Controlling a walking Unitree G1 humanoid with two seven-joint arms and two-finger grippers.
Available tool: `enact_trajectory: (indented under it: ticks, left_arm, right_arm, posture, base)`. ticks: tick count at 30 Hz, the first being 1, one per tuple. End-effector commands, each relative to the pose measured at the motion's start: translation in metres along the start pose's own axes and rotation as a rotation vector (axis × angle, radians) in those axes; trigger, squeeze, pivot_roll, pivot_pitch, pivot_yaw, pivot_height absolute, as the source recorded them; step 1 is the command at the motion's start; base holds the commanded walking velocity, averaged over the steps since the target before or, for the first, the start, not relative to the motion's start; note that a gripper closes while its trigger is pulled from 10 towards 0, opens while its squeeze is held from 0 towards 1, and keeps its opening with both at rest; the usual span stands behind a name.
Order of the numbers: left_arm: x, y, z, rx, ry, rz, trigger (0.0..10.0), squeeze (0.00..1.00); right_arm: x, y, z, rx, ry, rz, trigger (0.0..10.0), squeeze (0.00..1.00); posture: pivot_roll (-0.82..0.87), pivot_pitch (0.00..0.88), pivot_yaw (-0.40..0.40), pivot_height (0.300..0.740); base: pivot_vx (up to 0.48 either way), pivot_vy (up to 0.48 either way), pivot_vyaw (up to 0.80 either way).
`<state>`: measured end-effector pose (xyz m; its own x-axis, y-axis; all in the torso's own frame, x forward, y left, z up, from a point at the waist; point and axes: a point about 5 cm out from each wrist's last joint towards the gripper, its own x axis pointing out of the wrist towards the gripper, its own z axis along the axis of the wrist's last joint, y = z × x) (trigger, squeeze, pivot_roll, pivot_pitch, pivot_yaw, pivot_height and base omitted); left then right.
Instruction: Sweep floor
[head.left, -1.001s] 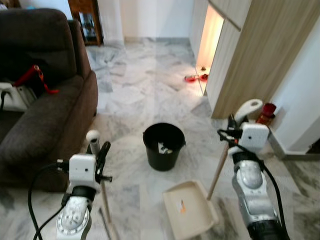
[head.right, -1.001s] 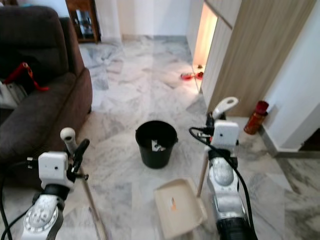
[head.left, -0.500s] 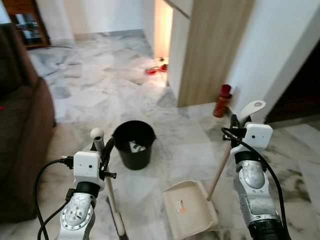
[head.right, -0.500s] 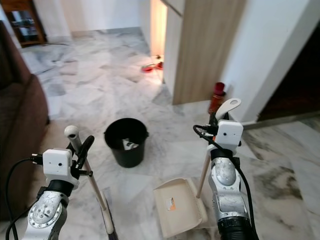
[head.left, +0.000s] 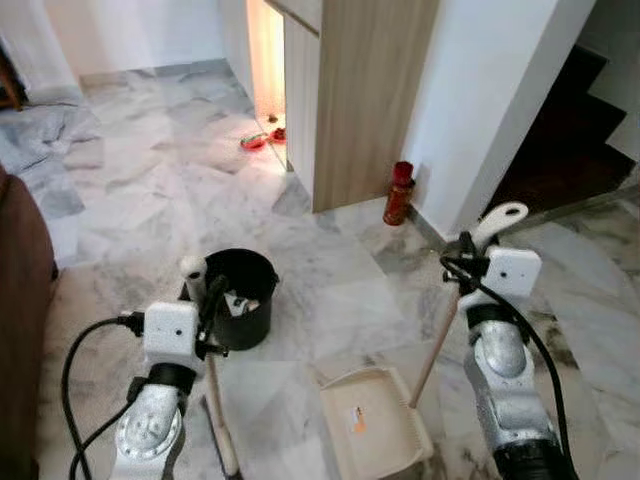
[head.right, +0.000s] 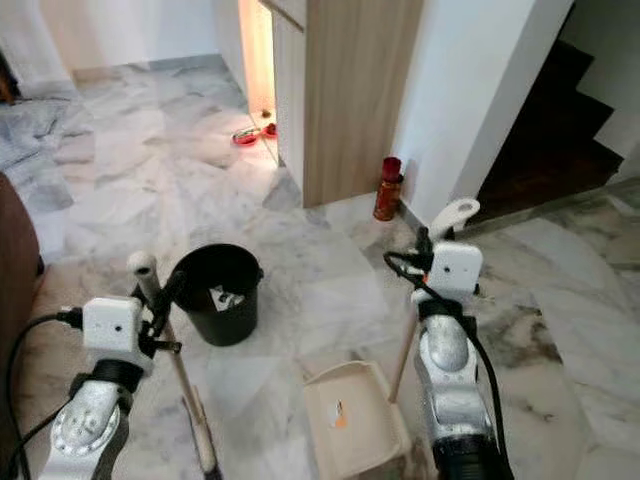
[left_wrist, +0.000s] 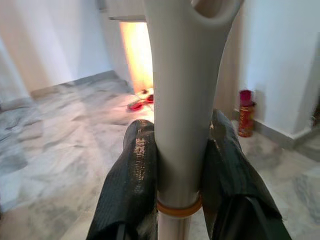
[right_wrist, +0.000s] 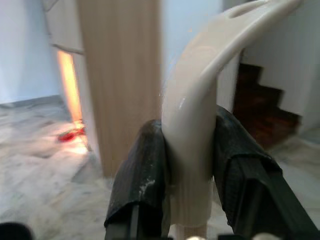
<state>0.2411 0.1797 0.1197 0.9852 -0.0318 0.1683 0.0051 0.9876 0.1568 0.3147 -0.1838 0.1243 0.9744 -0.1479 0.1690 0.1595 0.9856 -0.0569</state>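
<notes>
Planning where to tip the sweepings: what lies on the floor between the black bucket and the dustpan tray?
Only bare marble floor lies between the black bucket and the dustpan tray, as the left eye view shows.

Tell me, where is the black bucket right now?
The black bucket stands on the marble floor ahead of the robot, left of centre, just beyond the left gripper.

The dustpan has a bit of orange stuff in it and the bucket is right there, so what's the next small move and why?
Probably keep turning right, away from the black bucket, with the right tool shut on the dustpan's handle. The pan sits on the floor holding an orange scrap; the left tool grips the broom upright.
</notes>
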Motion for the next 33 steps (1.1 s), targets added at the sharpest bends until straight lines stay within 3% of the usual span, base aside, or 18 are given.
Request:
enact_trajectory:
  ticks: [1, 6, 24, 33]
  left_arm:
    - [0.002, -0.0035, 0.0049, -0.001, -0.024, -0.008, 10.0, 0.0]
    - [0.002, -0.0034, 0.004, 0.014, -0.022, 0.005, 10.0, 0.0]
    - [0.0054, -0.0025, 0.0043, 0.019, -0.031, 0.006, 10.0, 0.0]
    - [0.0066, -0.0024, 0.0042, 0.019, -0.034, -0.003, 10.0, 0.0]
  right_arm:
    - [0.0034, -0.0062, 0.0058, -0.011, -0.021, -0.023, 10.0, 0.0]
    - [0.0047, -0.0064, 0.0068, -0.011, -0.021, -0.027, 10.0, 0.0]
    - [0.0077, -0.0044, 0.0097, -0.007, -0.029, -0.028, 10.0, 0.0]
    - [0.0065, -0.0023, 0.0097, -0.002, -0.03, -0.031, 10.0, 0.0]
  posture:
    - [0.02, 0.008, -0.015, 0.74]
    - [0.02, 0.012, -0.019, 0.74]
    - [0.0, 0.024, -0.022, 0.74]
    - [0.0, 0.015, -0.018, 0.74]
  base:
    - [0.0, 0.0, -0.8]
    - [0.0, -0.346, -0.8]
    - [0.0, 0.0, -0.8]
    - [0.0, -0.298, -0.8]
